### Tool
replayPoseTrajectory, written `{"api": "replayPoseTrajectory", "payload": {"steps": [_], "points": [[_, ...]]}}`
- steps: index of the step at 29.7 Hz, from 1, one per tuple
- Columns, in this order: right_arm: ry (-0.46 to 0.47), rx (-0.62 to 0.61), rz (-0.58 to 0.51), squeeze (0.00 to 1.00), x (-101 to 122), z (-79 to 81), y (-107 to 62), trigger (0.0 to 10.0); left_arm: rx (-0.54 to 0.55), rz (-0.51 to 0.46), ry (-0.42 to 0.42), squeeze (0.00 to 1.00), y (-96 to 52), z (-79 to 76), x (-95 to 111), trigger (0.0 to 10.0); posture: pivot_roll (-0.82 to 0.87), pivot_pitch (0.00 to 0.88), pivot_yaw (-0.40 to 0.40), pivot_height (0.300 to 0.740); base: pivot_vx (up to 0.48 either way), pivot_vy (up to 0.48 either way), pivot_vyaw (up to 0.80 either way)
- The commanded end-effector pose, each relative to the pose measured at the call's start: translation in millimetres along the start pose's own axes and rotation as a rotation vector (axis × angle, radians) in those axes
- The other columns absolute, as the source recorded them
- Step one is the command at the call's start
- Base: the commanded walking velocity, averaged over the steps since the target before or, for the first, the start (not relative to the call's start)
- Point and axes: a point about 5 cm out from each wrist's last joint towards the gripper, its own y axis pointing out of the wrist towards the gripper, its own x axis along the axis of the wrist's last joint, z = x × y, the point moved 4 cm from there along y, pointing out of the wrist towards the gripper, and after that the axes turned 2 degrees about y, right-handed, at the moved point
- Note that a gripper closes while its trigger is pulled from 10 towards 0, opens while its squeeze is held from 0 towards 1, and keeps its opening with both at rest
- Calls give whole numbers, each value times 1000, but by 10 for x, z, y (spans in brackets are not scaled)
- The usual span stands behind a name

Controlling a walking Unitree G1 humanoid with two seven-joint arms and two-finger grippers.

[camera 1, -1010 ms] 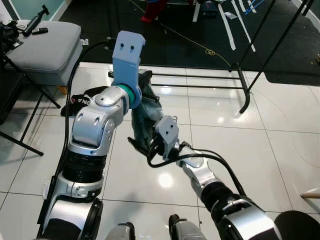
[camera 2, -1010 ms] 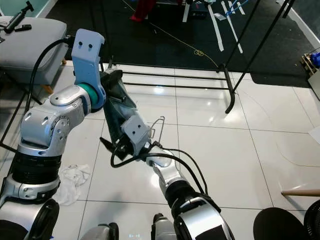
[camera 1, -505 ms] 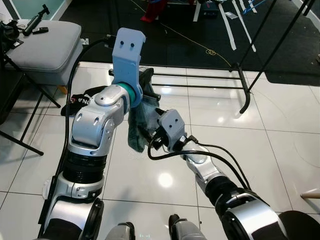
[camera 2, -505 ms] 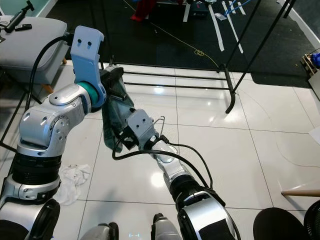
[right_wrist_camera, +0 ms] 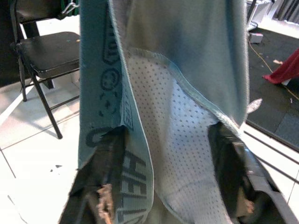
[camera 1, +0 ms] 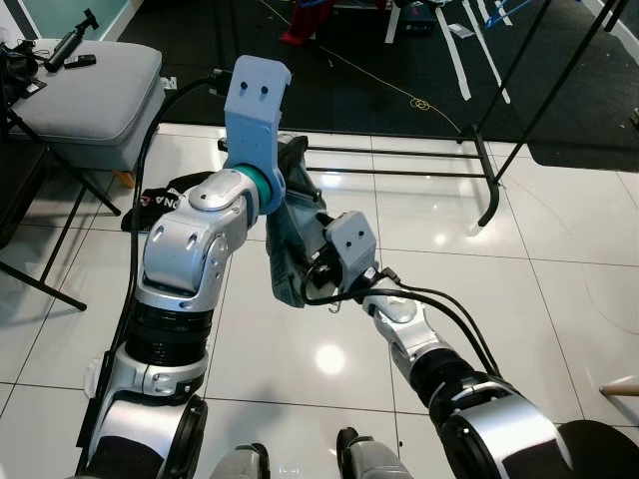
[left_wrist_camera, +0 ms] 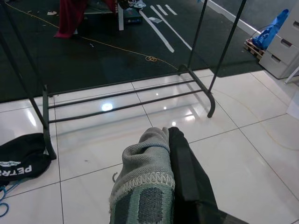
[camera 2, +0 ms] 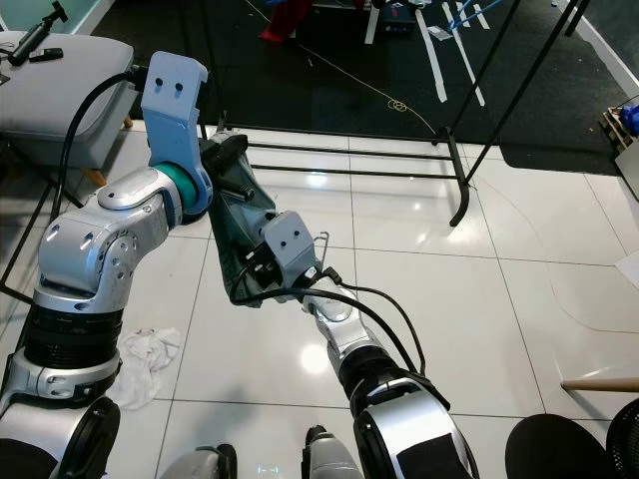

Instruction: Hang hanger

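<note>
A teal and grey garment [camera 1: 290, 239] hangs in mid-air in front of me. My left gripper [left_wrist_camera: 156, 140] is raised and shut on its knitted collar [left_wrist_camera: 145, 154], with one black finger [left_wrist_camera: 184, 163] showing beside the cloth. My right gripper [right_wrist_camera: 168, 186] is open lower down. Its two fingers [right_wrist_camera: 96, 186] stand on either side of the garment's mesh lining [right_wrist_camera: 173, 126]. A thin wire hook [camera 2: 320, 240] sticks up beside the right wrist. The black clothes rack [camera 1: 489, 170] stands ahead to the right, apart from both grippers.
The rack's low base bars [camera 1: 399, 155] cross the white tiles ahead, with dark carpet beyond. A grey padded seat [camera 1: 90, 90] stands at the far left, and a black bag [camera 1: 165, 200] lies on the floor near it. A white cloth [camera 2: 145, 359] lies at my left. A black folding chair [right_wrist_camera: 46, 51] is nearby.
My right gripper has risen and moved in on the lower part of the garment, so the cloth now hangs between its fingers. The left arm has held still.
</note>
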Motion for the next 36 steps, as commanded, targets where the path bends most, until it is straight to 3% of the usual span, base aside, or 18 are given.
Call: {"api": "replayPoseTrajectory", "payload": {"steps": [1,27,29,32,36], "points": [[22,-2,18,0,-44,11,-12,0,-22,-19,-6,0,-14,-50,56,0,62,110,9,740,0,0,0],[88,34,1,0,-64,40,-51,0,-6,-10,-10,0,-2,-19,22,0,59,111,10,740,0,0,0],[107,-4,-4,0,-77,-25,-82,0,22,2,8,0,10,35,-34,0,58,112,8,740,0,0,0],[182,-149,-31,0,-92,-263,-175,0,96,33,81,0,30,194,-195,0,58,111,7,740,0,0,0],[199,-215,-47,0,-105,-387,-254,0,127,52,124,0,20,276,-281,0,45,118,15,740,0,0,0]]}}
